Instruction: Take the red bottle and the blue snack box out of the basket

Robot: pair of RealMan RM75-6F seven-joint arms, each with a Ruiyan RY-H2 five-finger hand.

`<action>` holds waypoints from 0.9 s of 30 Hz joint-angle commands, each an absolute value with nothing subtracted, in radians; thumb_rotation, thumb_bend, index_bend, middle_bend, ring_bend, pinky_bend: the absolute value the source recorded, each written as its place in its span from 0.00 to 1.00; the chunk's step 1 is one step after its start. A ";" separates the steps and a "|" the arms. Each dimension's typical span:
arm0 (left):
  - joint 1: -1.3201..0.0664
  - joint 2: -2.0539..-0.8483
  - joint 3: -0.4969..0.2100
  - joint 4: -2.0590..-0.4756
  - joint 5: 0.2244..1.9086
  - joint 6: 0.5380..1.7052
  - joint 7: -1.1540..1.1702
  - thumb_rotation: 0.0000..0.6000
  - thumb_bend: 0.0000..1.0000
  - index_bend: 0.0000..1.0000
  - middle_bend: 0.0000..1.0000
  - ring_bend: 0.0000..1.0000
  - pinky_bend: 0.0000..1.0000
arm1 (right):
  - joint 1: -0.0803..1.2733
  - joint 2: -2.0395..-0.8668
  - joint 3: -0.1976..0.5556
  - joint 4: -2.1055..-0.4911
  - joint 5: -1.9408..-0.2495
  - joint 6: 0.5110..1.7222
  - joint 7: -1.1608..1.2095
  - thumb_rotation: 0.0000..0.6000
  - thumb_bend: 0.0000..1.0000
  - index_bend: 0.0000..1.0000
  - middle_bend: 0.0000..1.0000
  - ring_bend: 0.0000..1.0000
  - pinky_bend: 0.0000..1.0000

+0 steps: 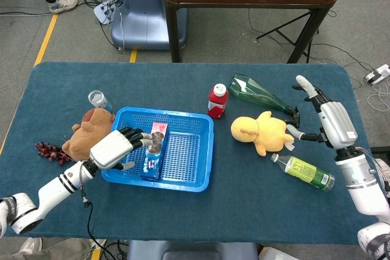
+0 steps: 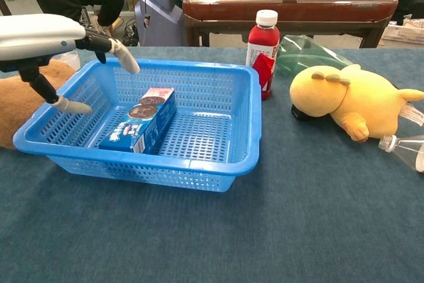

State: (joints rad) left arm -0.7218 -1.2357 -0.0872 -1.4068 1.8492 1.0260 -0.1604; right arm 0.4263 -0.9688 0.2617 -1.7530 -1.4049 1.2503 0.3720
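The blue snack box lies front to back in the blue basket. The red bottle with a white cap stands upright on the table just beyond the basket's far right corner. My left hand hovers over the basket's left side with fingers spread toward the box, holding nothing. My right hand is open in the air at the table's right side, beyond the yellow plush; the chest view does not show it.
A brown plush and a glass jar lie left of the basket, dark grapes further left. Right of the basket: yellow duck plush, dark green bottle, clear green-label bottle.
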 commanded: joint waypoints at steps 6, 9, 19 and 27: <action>-0.811 -1.313 -0.031 -1.219 1.944 1.055 -0.173 1.00 0.24 0.24 0.22 0.20 0.27 | 0.408 -0.954 0.252 -1.760 -1.406 1.260 0.383 1.00 0.19 0.00 0.19 0.13 0.27; -0.833 -1.332 -0.004 -1.160 1.959 1.061 -0.203 1.00 0.24 0.21 0.19 0.20 0.27 | 0.401 -0.951 0.249 -1.759 -1.405 1.265 0.385 1.00 0.19 0.00 0.19 0.13 0.28; -0.895 -1.367 0.062 -1.074 1.983 1.061 -0.236 1.00 0.24 0.13 0.17 0.20 0.27 | 0.393 -0.955 0.245 -1.752 -1.396 1.263 0.400 1.00 0.19 0.00 0.19 0.13 0.28; -0.925 -1.390 0.088 -1.060 1.978 1.058 -0.217 1.00 0.24 0.13 0.16 0.20 0.27 | 0.392 -0.958 0.247 -1.745 -1.388 1.261 0.405 1.00 0.19 0.00 0.19 0.13 0.28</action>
State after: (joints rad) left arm -0.9219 -1.3875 0.0848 -1.0620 1.9778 1.0586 -0.2200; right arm 0.3920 -0.9577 0.2474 -1.7449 -1.3877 1.2608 0.4053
